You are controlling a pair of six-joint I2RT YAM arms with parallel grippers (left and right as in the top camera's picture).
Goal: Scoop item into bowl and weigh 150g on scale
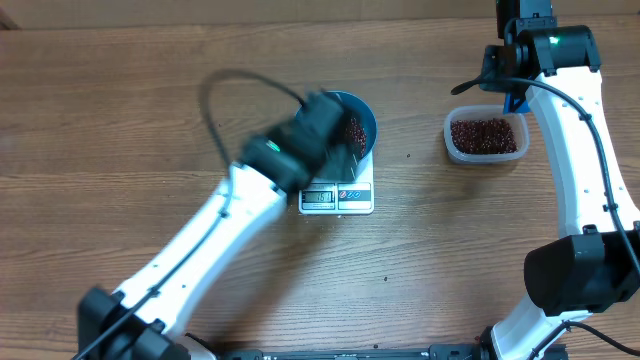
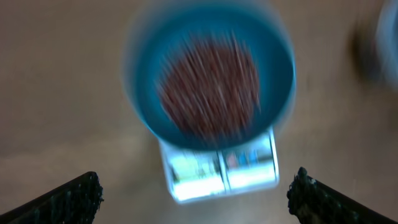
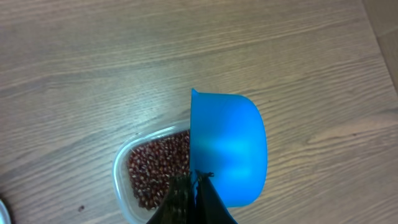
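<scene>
Wood-grain counter (image 1: 120,100) carries the white scale (image 1: 338,198), with the blue bowl (image 2: 143,106) sitting on it and holding a mound of beans (image 2: 208,87). Above it the left end effector (image 2: 196,175) hovers, spread wide and empty. At the clear tub (image 3: 121,168), the right end effector (image 3: 194,182) pinches the blue scoop (image 3: 227,149). Loose beans would likely roll and scatter, so scoop them; the smooth, rigid bowl is best gripped at its rim.

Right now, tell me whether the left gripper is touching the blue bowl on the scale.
Apart. The left wrist view shows the open left gripper hanging clear of the blue bowl, with bare table between them.
</scene>
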